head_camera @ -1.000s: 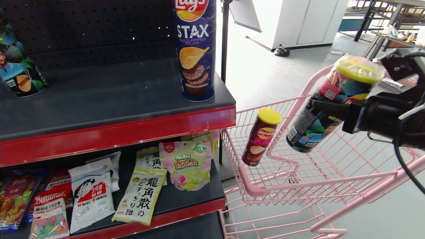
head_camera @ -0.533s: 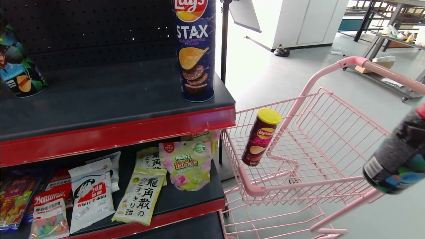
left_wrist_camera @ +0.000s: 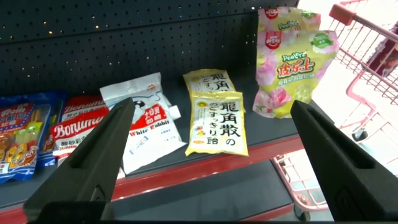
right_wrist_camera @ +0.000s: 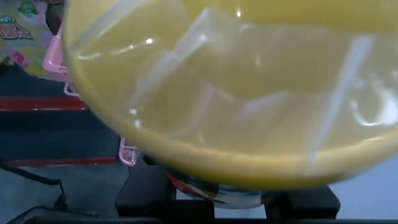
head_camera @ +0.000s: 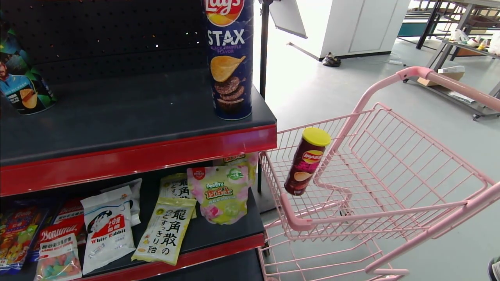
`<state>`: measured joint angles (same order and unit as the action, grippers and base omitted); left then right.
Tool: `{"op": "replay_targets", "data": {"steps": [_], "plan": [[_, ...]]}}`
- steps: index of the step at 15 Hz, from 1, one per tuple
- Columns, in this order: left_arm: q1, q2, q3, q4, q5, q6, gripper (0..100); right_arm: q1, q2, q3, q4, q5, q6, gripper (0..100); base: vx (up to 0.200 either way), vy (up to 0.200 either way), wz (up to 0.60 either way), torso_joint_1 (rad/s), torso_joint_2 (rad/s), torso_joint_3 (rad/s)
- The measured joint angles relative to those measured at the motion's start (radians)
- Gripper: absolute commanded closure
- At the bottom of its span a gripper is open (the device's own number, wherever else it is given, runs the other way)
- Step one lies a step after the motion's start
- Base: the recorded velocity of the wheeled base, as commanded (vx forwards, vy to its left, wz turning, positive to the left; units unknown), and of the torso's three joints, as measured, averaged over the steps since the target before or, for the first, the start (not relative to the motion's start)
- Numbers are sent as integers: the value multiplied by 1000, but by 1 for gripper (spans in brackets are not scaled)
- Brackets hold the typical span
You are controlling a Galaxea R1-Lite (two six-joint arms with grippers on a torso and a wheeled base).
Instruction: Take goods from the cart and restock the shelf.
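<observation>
Upper shelf (head_camera: 117,117), far left: green-and-black can (head_camera: 23,78), upright against the pegboard. Wide bare stretch of dark board beside it.

Lower shelf: flat snack bags in a row. White bag (head_camera: 107,226), then yellow bag (head_camera: 166,230), then a pink-and-green pouch (head_camera: 220,195) leaning against the back at the right-hand end.

Left end effector (left_wrist_camera: 211,104): fingers spread wide, nothing between them. It hangs in front of the lower shelf and faces the bags without touching any.

Upper shelf, right end: tall blue can (head_camera: 230,58), upright, close to the red front edge.

Cart (head_camera: 293,218): pink wire, parked just beside the shelf's right end. One dark red can (head_camera: 306,164) with a yellow lid stands in the basket, tilted, leaning on the wire at the corner nearest the shelf.

Right end effector (right_wrist_camera: 224,199): closed around a film-capped can (right_wrist_camera: 230,93). The can's yellow lid, under clear wrap, sits very close to the wrist camera, with black fingers on either side of the body below it. A strip of pink cart wire and the shelf's red edge lie beyond it.
</observation>
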<state>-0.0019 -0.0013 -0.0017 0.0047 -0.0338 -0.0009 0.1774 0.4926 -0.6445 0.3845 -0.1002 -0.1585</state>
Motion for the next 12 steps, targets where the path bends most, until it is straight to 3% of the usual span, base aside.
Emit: {"op": "replay_targets", "data": {"steps": [4,12], "plan": [[1,0,0,0,0,0,0,-4,-27,16,-1,0,-3,100,0,0,0,76,-322,-251],[1,0,0,-1,0,0,0,-8,-46,45,-3,-1,-23,100,0,0,0,162,-525,-370]]}}
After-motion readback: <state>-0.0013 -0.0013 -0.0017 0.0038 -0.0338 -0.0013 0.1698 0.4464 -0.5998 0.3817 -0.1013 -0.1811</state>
